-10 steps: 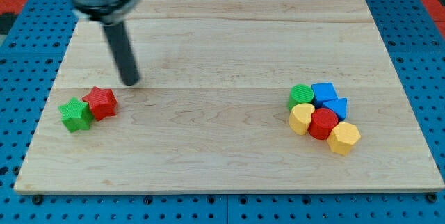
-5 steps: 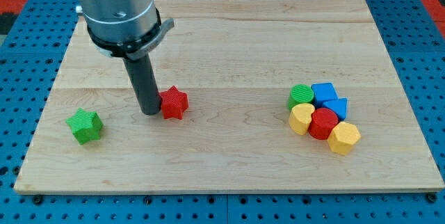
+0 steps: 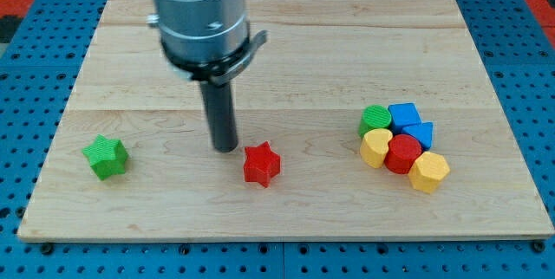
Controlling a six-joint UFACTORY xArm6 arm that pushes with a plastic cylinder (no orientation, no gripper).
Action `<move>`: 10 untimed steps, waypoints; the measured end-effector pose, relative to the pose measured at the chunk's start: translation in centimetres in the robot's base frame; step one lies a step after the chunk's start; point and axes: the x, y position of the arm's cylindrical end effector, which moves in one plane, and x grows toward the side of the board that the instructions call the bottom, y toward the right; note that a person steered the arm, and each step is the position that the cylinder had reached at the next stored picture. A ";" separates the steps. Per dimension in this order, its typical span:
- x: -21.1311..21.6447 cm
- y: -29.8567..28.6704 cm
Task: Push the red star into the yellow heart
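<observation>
The risk I see is the red star (image 3: 261,164) skidding off line: the tip (image 3: 225,147) sits to its upper left, so a push from there would likely drive it toward the view's bottom, under the yellow heart (image 3: 375,148) rather than into it. A hard shove could also scatter the blocks packed round the heart. There is no claw here, only a rod. The star lies just right of the tip on the tabletop (image 3: 303,62), heart well apart.

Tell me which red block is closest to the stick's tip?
The red star, alone mid-board just right of and below my tip. The other red block sits packed in the cluster at the view's right.
</observation>
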 end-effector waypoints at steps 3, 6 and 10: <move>4.7 7.6; 0.9 6.9; 1.0 15.2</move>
